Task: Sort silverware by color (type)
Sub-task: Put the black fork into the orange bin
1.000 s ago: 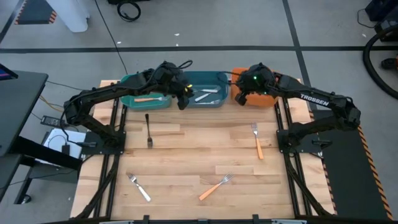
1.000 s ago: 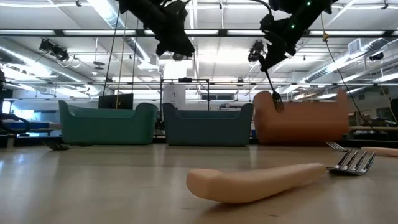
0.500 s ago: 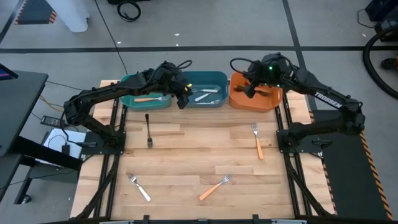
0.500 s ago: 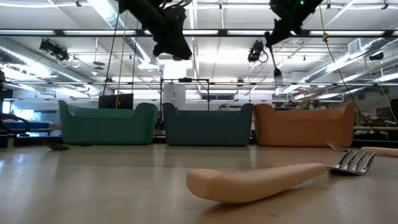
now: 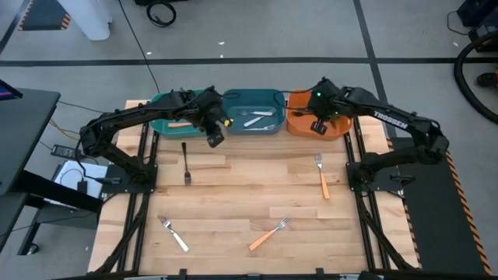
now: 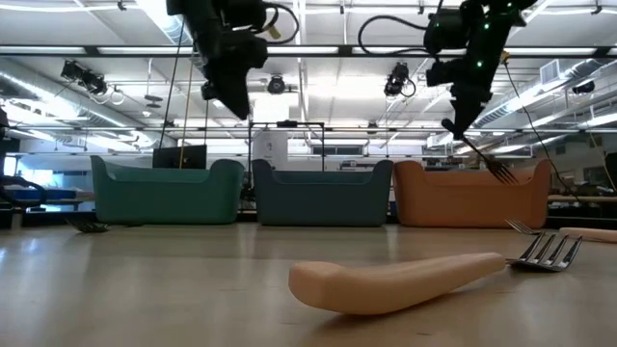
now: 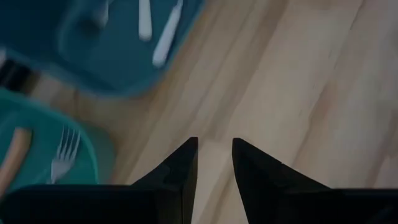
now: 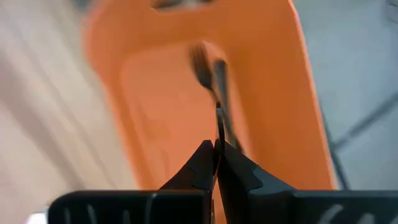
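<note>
My right gripper [image 5: 317, 126] hangs over the orange bin [image 5: 299, 124], shut on a black fork [image 6: 479, 154]. My left gripper [image 5: 215, 140] is open and holds nothing, tipped down over bare wood just in front of the teal bin [image 5: 167, 124] and the blue bin [image 5: 257, 123]. The teal bin holds an orange-handled fork [image 7: 62, 155], and the blue bin holds silver forks [image 5: 255, 117]. Flat on the table lie a black fork [image 5: 186, 162], two orange-handled forks [image 5: 321, 176] [image 5: 268, 233] and a silver fork [image 5: 174, 234]. My right gripper pinches the black fork's handle [image 8: 219, 121] between its two fingertips, coming from above and slanting down. The fork runs on past the fingers and hangs slanted over the orange bin. Its tines [image 6: 501, 173] are lowest, about level with the bin's rim.
The three bins stand in a row along the table's far edge. In the low view one orange-handled fork [image 6: 405, 280] lies close in front. Bare wood lies between the scattered forks in the table's middle.
My right gripper has risen with the black fork, then sunk lower than before, swung toward the table's right over the orange bin and tipped down; the fork hangs lower and more slanted. My left gripper has tipped down and come from the blue bin's front rim toward the near edge.
</note>
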`<state>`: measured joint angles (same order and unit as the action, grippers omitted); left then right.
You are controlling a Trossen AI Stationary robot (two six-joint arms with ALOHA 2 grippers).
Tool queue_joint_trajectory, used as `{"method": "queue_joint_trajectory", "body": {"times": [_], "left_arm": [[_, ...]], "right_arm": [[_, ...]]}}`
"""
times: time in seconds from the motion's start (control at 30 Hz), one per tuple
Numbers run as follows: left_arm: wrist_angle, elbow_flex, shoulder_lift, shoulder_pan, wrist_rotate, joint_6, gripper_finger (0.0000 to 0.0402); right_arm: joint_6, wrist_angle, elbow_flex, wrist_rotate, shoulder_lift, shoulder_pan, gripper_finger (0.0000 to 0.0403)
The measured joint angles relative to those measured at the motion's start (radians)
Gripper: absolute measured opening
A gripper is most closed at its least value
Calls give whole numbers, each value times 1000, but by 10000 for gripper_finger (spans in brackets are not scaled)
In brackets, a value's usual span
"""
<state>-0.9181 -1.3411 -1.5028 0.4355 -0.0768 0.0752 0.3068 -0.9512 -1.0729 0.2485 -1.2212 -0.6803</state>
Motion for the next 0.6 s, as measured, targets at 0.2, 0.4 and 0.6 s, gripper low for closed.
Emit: {"method": "queue_joint_trajectory", "body": {"times": [0.2, 0.4, 0.6], "left_arm": [[-103, 0, 0, 0, 37, 0, 107], [-112, 0, 0, 0, 42, 44, 107], [-113, 0, 0, -1, 42, 49, 107]], "right_arm": [[0, 20, 9, 62, -23, 6, 22], [-64, 46, 9, 39, -23, 6, 24], [-68, 38, 9, 38, -23, 6, 49]]}}
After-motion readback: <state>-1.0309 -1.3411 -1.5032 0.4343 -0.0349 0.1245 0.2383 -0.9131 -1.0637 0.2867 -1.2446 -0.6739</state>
